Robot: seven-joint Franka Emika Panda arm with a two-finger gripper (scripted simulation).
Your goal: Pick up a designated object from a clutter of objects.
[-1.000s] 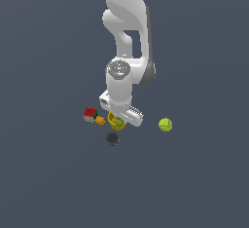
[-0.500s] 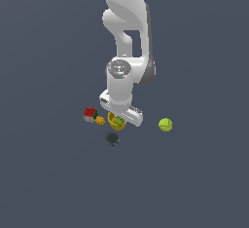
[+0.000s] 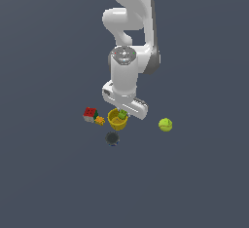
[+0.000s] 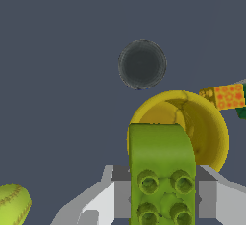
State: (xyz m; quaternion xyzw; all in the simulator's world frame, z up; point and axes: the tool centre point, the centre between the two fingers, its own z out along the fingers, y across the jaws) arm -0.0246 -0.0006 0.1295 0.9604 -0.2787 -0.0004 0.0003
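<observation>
Green block [image 4: 162, 171], clamped in claw [image 4: 162, 195]

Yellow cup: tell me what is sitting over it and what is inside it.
The green block, held between the gripper fingers, hangs over the yellow cup. The visible part of the cup's inside looks bare; the block hides the rest. The fingers' contact with the block can be seen.

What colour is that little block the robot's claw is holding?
Lime green, with darker green round studs on the green block. The wrist view shows it best.
</observation>
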